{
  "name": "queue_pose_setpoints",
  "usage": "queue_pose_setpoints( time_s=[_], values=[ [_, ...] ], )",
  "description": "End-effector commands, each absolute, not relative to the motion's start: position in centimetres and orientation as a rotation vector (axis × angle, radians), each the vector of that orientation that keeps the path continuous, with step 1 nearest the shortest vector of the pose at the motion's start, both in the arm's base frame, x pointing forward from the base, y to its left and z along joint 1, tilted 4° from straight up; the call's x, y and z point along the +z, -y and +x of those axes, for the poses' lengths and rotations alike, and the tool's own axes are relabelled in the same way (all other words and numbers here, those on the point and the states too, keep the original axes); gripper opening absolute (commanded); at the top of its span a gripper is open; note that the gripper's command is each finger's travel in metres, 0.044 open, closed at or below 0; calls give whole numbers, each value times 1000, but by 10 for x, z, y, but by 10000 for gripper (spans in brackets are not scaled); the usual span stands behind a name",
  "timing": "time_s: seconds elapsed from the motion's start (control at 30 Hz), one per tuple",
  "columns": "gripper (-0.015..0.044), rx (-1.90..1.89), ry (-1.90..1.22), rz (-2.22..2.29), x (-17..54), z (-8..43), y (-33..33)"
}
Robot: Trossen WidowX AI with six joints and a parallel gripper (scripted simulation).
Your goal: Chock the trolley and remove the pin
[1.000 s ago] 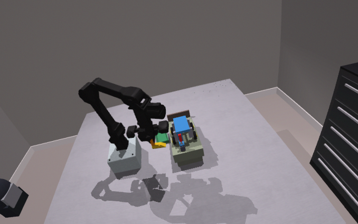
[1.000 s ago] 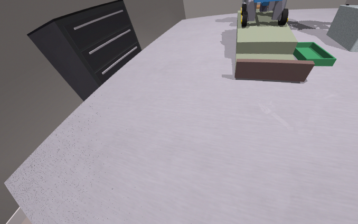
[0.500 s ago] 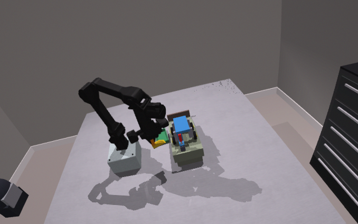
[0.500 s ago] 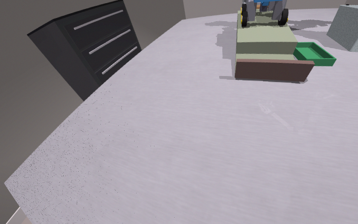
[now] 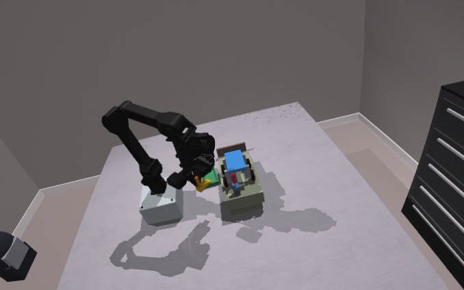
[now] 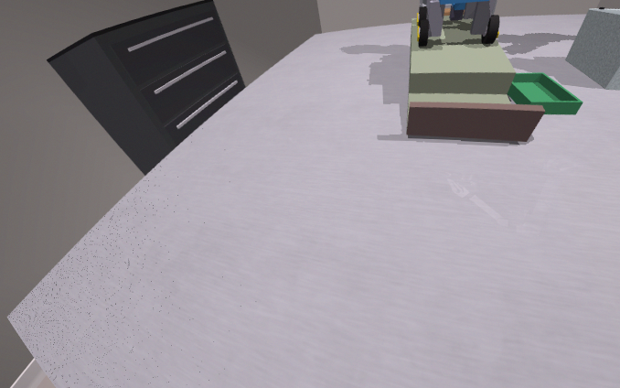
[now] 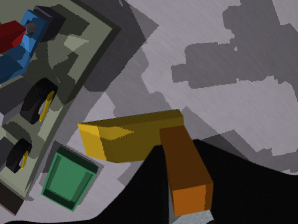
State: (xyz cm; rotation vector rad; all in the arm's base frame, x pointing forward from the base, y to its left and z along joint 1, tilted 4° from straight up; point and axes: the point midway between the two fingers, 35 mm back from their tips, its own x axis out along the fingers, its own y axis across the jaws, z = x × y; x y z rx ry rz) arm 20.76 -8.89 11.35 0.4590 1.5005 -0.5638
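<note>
The trolley [image 5: 235, 161] [image 6: 480, 18] [image 7: 12, 62], with a blue top and black wheels, stands on the pale green ramp [image 5: 244, 196] [image 6: 459, 59] [image 7: 97, 30]. The red-headed stop pin [image 5: 233, 178] [image 7: 10, 36] stands at its uphill end. My gripper [image 5: 196, 177] [image 7: 176, 149] is shut on the orange handle of the yellow chock [image 5: 204, 185] [image 7: 125, 142]. It holds the chock in the air beside the ramp, on the robot base's side, clear of the wheels. The chock's black rubber base cannot be made out. The green tray [image 5: 212, 175] [image 6: 564, 109] [image 7: 70, 180] sits beside the ramp.
A brown end board [image 5: 230, 149] [image 6: 475, 123] [image 7: 10, 200] crosses the ramp's low end. The grey robot base block [image 5: 162, 212] [image 6: 599, 50] stands on the other side of the tray from the ramp. A dark drawer cabinet [image 5: 431, 147] [image 6: 151, 82] stands beyond the table's edge.
</note>
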Motion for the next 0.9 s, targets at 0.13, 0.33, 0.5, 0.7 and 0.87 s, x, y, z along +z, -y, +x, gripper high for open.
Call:
queue_pose_setpoints(
  time_s=[0.13, 0.33, 0.5, 0.7, 0.87],
  values=[
    [0, -350, -1553, 243, 114, 207, 89],
    [0, -187, -1577, 81, 114, 207, 89],
    [0, -54, -1587, -52, 114, 207, 89],
    [0, 107, -1588, -210, 114, 207, 89],
    [0, 242, -1580, -342, 114, 207, 89]
  ],
)
